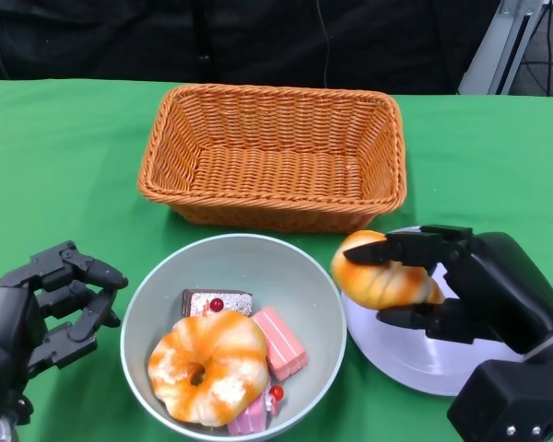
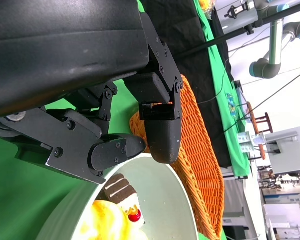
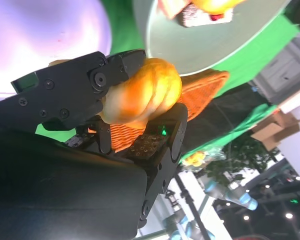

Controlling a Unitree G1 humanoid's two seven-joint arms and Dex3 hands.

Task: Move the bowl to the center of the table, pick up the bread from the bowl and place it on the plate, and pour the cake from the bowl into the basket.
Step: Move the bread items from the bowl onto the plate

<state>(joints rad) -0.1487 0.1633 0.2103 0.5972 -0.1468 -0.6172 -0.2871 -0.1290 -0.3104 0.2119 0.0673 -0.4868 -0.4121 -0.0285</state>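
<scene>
A grey-green bowl (image 1: 166,276) sits at the near middle of the green table, holding an orange ring-shaped bread (image 1: 208,366), a chocolate cake slice (image 1: 217,301) and pink cake pieces (image 1: 281,342). My right hand (image 1: 461,285) grips a second orange bread roll (image 1: 380,273) just above the left rim of the white plate (image 1: 415,354). In the right wrist view that roll (image 3: 145,92) sits between the black fingers (image 3: 75,85). My left hand (image 1: 51,304) hovers beside the bowl's left side with fingers shut and nothing in them. The bowl (image 2: 160,200) also shows in the left wrist view.
An empty orange wicker basket (image 1: 273,157) stands behind the bowl, also seen as a basket edge (image 2: 200,160) in the left wrist view. Dark curtain and a metal stand lie beyond the table's far edge.
</scene>
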